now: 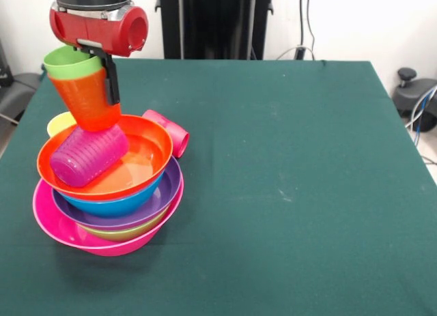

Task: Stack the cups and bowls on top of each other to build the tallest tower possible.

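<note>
The tower stands at the table's left: a big pink bowl (51,224) at the bottom, then a green bowl (126,233), a purple bowl (160,196), a blue bowl (116,205) and an orange bowl (147,152) on top. A purple cup (89,158) lies on its side in the orange bowl. My gripper (102,84) is shut on a tilted orange cup (82,101) with a green cup (70,62) nested in it, just above the orange bowl's far rim. One black finger (110,80) runs down the cup's outside; the other is hidden.
A pink cup (172,132) lies on its side behind the bowls, partly hidden by the orange bowl's rim. A yellow cup (59,123) peeks out behind the tower's left. The green table (293,193) stretches to the right; cables and a black object (413,91) sit beyond its right edge.
</note>
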You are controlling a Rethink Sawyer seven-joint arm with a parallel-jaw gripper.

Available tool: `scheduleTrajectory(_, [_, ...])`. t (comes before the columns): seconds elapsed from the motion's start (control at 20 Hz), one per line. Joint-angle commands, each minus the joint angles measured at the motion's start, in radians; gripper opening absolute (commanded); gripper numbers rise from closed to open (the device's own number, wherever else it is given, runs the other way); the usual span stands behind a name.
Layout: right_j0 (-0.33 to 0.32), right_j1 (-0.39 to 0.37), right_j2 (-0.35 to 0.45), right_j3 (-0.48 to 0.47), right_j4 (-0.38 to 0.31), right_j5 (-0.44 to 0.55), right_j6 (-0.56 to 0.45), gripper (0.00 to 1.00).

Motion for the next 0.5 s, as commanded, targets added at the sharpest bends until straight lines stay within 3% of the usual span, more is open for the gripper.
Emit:
scheduleTrajectory(0.05, [0.028, 0.066, -0.029, 0.042, -0.056, -0.022, -0.026, 0.00])
scheduleTrajectory(0.5, [0.021, 0.074, -0.026, 0.039, -0.058, -0.029, -0.032, 0.00])
